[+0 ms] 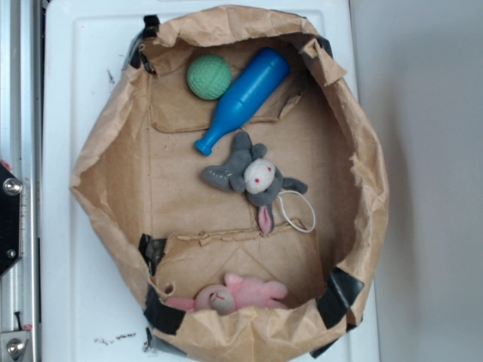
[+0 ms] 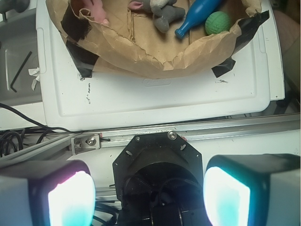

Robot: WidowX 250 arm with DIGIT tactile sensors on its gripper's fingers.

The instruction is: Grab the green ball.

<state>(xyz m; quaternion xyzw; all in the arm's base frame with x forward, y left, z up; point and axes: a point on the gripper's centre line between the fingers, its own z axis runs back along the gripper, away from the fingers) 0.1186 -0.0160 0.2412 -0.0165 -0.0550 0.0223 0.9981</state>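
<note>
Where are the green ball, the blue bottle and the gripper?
Green ball [image 1: 209, 76], exterior view, centre of its ribbed top.
Blue bottle [image 1: 249, 92], exterior view, middle of its wide body.
Gripper [image 2: 149, 195], wrist view, midway between the two fingers, which stand wide apart.

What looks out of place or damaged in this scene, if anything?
The paper bag is torn open, crumpled and patched with black tape. The blue bottle lies on its side touching the green ball. The grey plush toy lies sprawled mid-bag. Nothing is spilled.
</note>
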